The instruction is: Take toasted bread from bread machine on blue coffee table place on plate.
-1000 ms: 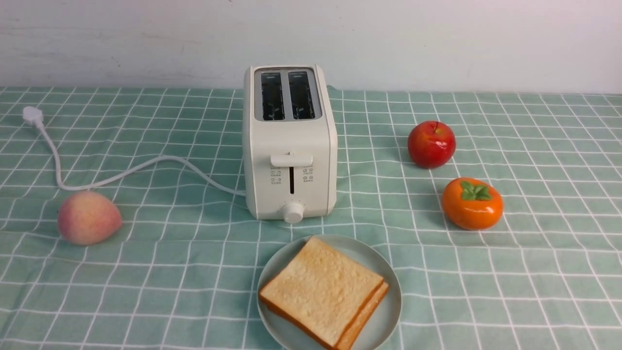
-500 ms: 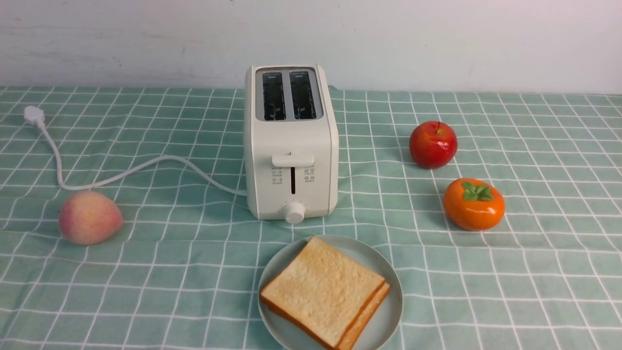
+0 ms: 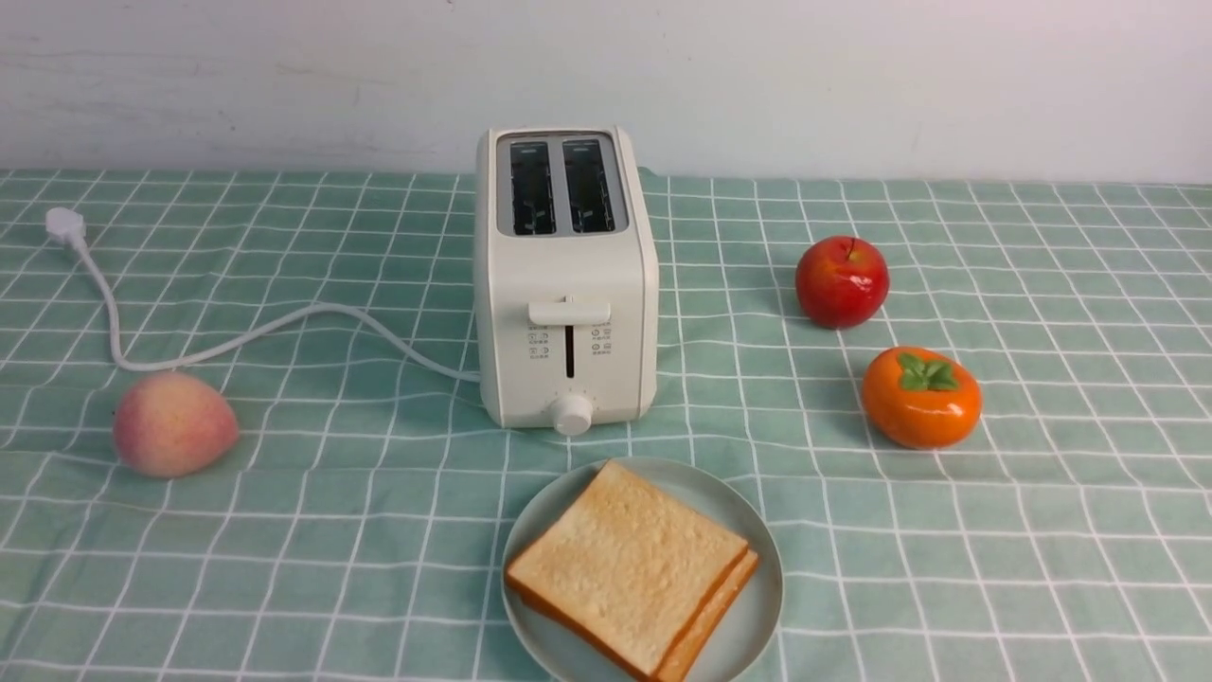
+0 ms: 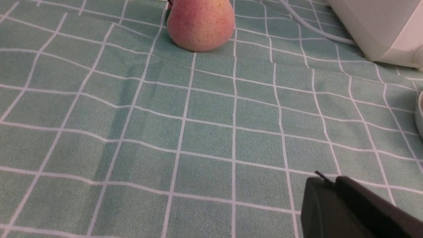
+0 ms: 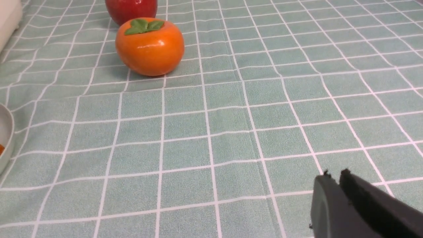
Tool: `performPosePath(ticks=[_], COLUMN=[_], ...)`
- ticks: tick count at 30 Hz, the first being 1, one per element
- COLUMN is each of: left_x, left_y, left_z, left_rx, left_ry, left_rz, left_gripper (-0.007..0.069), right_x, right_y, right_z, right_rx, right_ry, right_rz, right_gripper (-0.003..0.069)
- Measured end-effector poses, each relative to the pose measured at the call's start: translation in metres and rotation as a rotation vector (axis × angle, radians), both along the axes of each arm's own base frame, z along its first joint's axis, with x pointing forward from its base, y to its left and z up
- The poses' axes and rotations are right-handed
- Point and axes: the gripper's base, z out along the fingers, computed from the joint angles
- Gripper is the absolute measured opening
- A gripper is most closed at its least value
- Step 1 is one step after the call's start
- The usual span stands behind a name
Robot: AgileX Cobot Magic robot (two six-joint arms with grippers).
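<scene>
Two slices of toasted bread lie stacked on the pale blue-green plate at the front middle of the green grid cloth. The cream-white bread machine stands behind the plate with both slots empty. Neither arm shows in the front view. My left gripper is shut and empty, low over the cloth, apart from the toaster corner and the plate rim. My right gripper is shut and empty over the cloth, with the plate rim far off to one side.
A peach lies left of the toaster, and shows in the left wrist view. The white cord runs from the toaster to a plug. A red apple and an orange persimmon sit to the right; the persimmon shows in the right wrist view.
</scene>
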Motion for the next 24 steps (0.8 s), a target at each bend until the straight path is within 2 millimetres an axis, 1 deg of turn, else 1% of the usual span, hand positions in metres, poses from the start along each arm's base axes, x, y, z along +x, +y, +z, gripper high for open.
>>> performPosePath(ticks=[24], left_x=[0.0000], left_y=[0.0000], left_z=[0.0000], left_rx=[0.000], left_ry=[0.000], left_rz=[0.000], left_gripper=[0.0069], right_x=[0.0000], right_y=[0.0004], right_z=[0.0000], right_rx=[-0.001], right_ry=[0.000], right_rz=[0.008], right_gripper=[0.0085])
